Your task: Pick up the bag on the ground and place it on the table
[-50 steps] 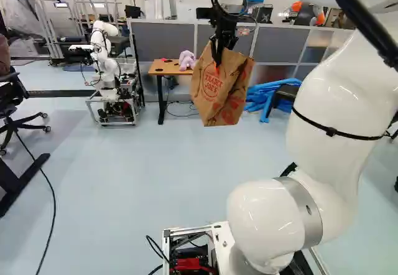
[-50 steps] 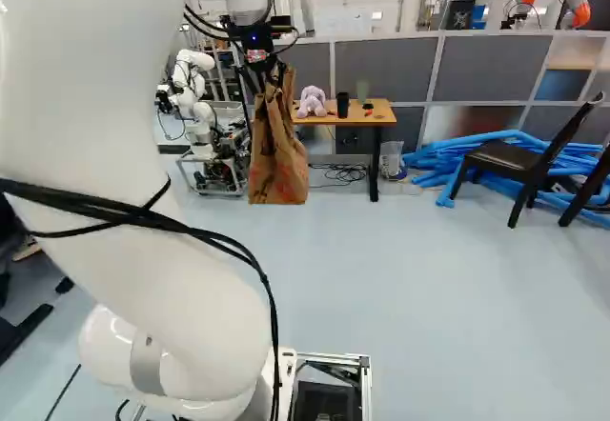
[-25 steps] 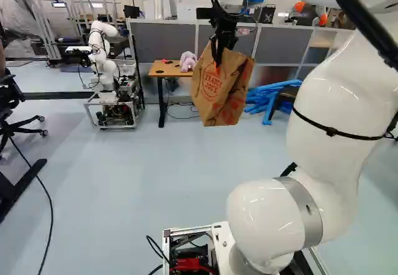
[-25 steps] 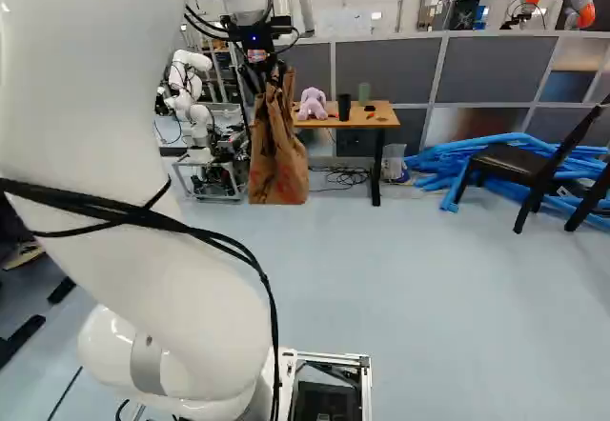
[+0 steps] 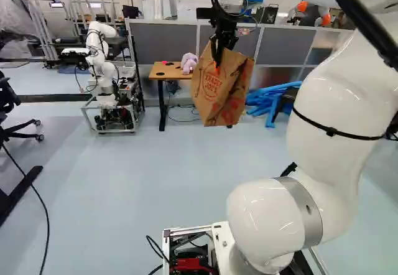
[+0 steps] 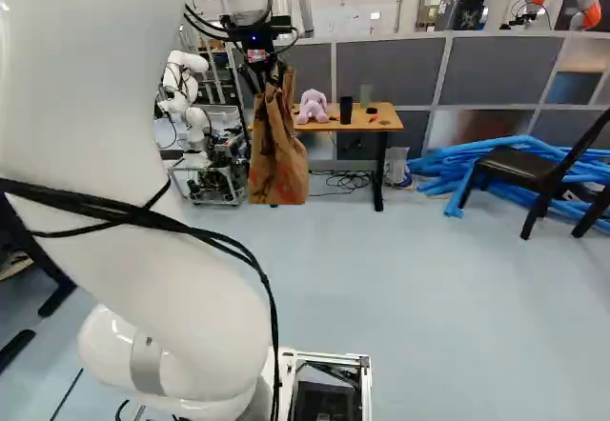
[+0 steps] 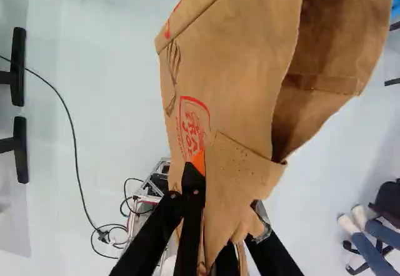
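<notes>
The black two-finger pincer [image 7: 226, 192] is clamped on the brown paper bag [image 5: 214, 97], which hangs beneath it, long axis near vertical. The wood-topped, black-legged surface [image 6: 389, 122] lies ahead, apparently beyond the bag; forward travel is probably required.

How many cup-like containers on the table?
2 in the right base view: a black one on the tabletop, a green one behind it, slightly right. The hanging bag may hide others.

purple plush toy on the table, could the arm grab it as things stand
Probably not: the gripper is shut on the brown paper bag, and the purple plush toy seems to sit well beyond it.
</notes>
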You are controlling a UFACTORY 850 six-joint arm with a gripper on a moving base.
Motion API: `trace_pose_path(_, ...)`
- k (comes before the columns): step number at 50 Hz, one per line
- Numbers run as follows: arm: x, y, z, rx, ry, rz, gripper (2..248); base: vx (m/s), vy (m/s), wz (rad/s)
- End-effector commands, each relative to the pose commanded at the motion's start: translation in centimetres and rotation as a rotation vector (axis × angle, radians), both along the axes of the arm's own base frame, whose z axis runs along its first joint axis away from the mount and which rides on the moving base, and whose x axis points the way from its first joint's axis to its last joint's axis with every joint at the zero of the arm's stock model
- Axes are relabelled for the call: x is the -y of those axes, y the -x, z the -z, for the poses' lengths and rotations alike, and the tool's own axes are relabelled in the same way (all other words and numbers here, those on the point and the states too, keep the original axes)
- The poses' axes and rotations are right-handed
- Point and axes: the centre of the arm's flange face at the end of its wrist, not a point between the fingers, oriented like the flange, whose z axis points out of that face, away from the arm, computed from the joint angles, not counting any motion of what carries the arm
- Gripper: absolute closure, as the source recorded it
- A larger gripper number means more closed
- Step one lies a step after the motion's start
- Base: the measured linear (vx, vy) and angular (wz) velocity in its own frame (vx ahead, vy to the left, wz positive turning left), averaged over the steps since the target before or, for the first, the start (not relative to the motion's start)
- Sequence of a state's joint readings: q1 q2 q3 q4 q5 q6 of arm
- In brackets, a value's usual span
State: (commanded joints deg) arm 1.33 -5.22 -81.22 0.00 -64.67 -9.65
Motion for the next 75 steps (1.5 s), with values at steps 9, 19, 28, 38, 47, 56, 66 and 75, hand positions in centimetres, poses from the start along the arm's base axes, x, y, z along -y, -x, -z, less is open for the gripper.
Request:
trace_pose_path(9,0.0,0.0,0.0,0.0,0.0,0.0,229,0.188,0.056,-0.02)
trace_pose_path(19,0.0,0.0,0.0,0.0,0.0,0.0,229,0.189,0.059,-0.02)
trace_pose_path(28,0.0,0.0,0.0,0.0,0.0,0.0,229,0.197,0.063,-0.027)
trace_pose_path(38,0.0,0.0,0.0,0.0,0.0,0.0,229,0.191,0.078,-0.03)
trace_pose_path(47,0.0,0.0,0.0,0.0,0.0,0.0,229,0.179,0.084,-0.021)
trace_pose_path(56,0.0,0.0,0.0,0.0,0.0,0.0,229,0.174,0.082,-0.025)
trace_pose_path(66,0.0,0.0,0.0,0.0,0.0,0.0,229,0.18,0.083,-0.022)
trace_pose_path(75,0.0,0.0,0.0,0.0,0.0,0.0,229,0.181,0.084,-0.02)
